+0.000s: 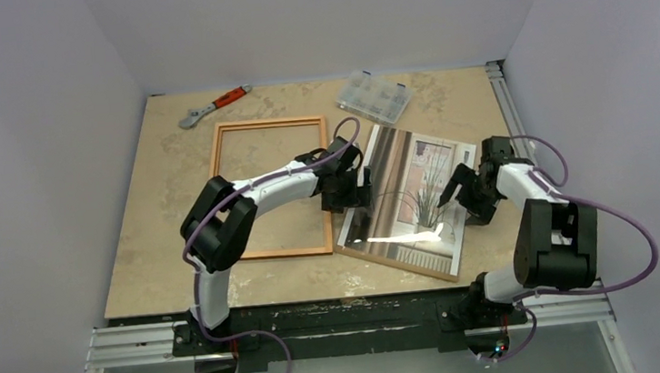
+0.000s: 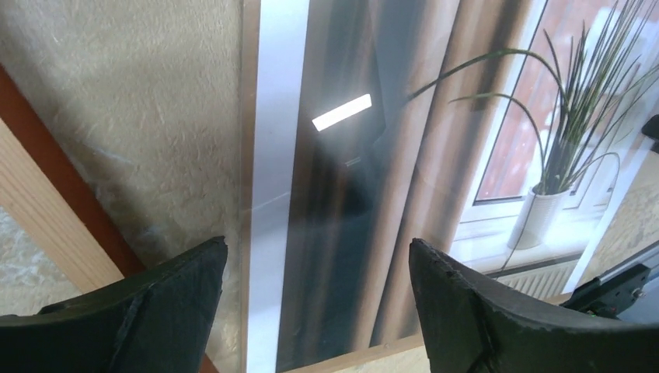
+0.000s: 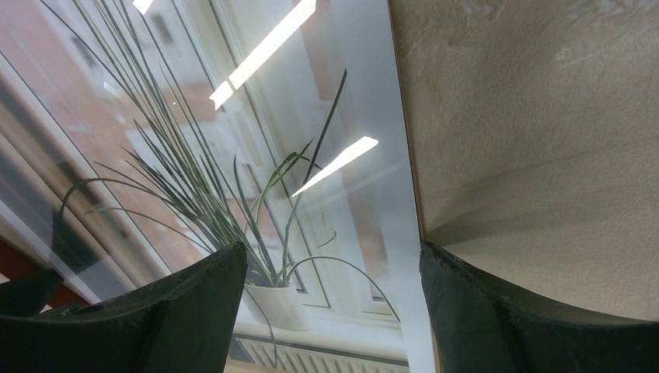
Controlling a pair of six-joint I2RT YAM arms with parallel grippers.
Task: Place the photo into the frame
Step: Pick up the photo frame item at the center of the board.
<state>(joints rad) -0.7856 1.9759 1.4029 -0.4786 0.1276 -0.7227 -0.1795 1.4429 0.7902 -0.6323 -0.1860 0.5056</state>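
Observation:
The photo (image 1: 409, 192), a glossy print of a potted grassy plant by a window, lies face up on a brown backing board (image 1: 407, 266) right of centre. To its left the frame (image 1: 265, 123) lies flat, a thin orange wooden rectangle. My left gripper (image 1: 354, 189) is open over the photo's left edge; in the left wrist view its jaws (image 2: 319, 256) straddle the white border of the photo (image 2: 435, 155), with the frame (image 2: 47, 194) at lower left. My right gripper (image 1: 454, 188) is open over the right edge, its jaws (image 3: 334, 260) straddling the photo (image 3: 233, 155) there.
A wrench with a red handle (image 1: 214, 106) and a clear plastic compartment box (image 1: 374, 96) lie near the table's far edge. A metal rail (image 1: 506, 105) runs along the right side. Grey walls enclose the table on three sides.

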